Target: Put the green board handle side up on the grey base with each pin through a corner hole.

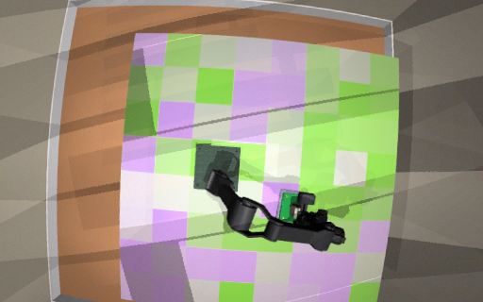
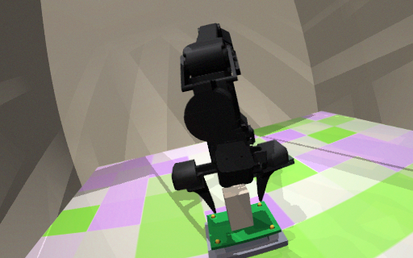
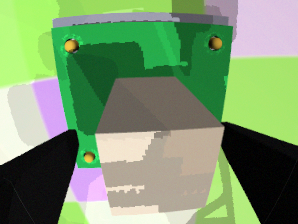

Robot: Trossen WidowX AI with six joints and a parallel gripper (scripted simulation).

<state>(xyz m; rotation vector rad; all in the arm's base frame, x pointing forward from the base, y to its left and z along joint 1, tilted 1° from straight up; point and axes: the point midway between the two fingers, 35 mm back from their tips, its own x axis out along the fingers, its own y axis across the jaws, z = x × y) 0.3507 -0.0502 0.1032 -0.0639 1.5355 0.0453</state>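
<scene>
Beneath your wide-open black tool [image 2: 238,206] [image 3: 149,133], on the checkered counter [image 1: 174,189] [image 2: 339,193], the flat green board [image 1: 286,208] [image 2: 258,226] [image 3: 150,50] shows gold pins [image 2: 217,241] [image 3: 71,45] through its corner holes.

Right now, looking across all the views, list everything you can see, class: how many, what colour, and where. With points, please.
green board [image 1: 286,207] [image 2: 219,234] [image 3: 100,90]: one, green, on the base, handle side up
square handle [image 2: 239,210] [image 3: 160,170]: one, grey-beige, on top of the board
gold pins [image 2: 217,241] [image 3: 71,45]: four, gold, one showing at each corner hole
base [image 1: 280,204] [image 2: 267,247] [image 3: 140,19]: one, grey, under the board
checkered surface [image 1: 214,86] [image 2: 331,135] [image 3: 262,90]: one, green, purple and off-white, beneath the base
brown surface [image 1: 90,165]: one, beneath the checkered one
arm [image 1: 242,214] [image 2: 210,114]: one, black, reaching over the board
gripper [image 1: 302,214] [image 2: 238,206] [image 3: 150,131]: one, black, open, its two fingers either side of the handle
</scene>
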